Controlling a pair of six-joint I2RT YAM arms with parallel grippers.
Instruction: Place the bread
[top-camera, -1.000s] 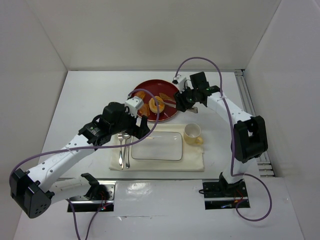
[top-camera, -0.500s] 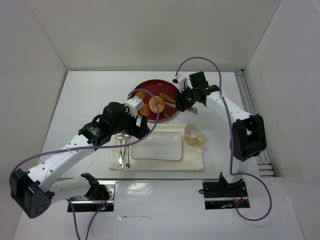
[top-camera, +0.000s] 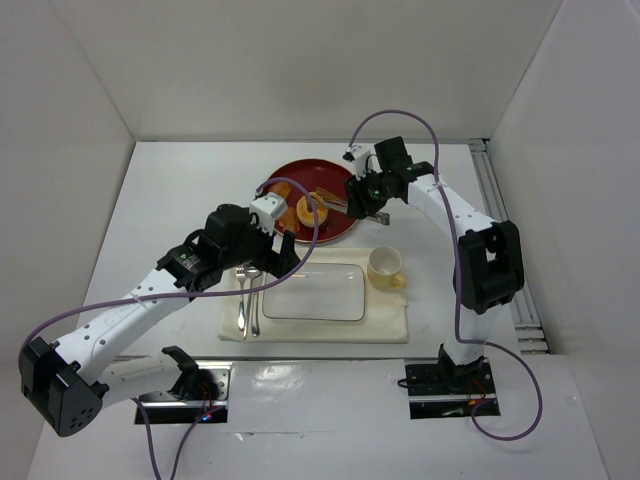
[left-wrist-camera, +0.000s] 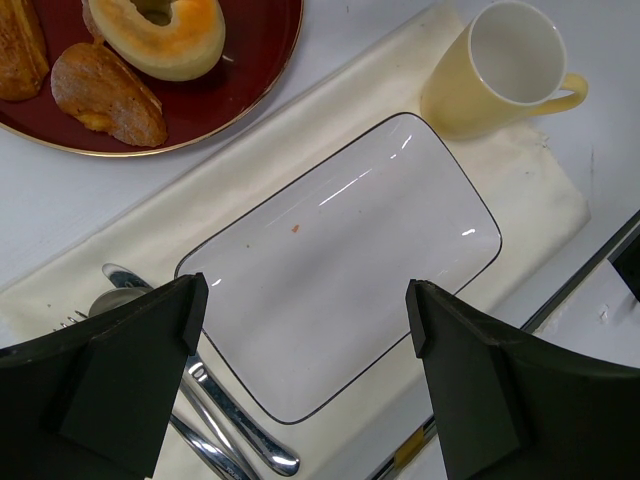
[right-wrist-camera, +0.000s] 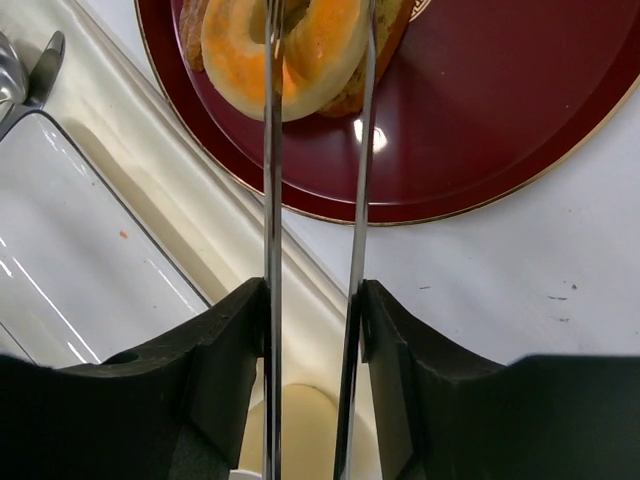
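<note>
My right gripper (right-wrist-camera: 312, 335) is clenched on a pair of metal tongs (right-wrist-camera: 271, 200). Their two blades run out over the bread (right-wrist-camera: 315, 60), but the tips pass beyond the top of my wrist view, so I cannot tell whether they pinch it. The bread lies on the red plate (right-wrist-camera: 480, 110), exactly where it was a second ago, next to the other bread pieces (left-wrist-camera: 105, 95). Since then my right wrist has swung in closer to the plate's rim. My left gripper (left-wrist-camera: 305, 320) has not moved: its fingers are spread wide, holding nothing, hovering over the white tray (left-wrist-camera: 340, 250) on the napkin (left-wrist-camera: 130, 230).
</note>
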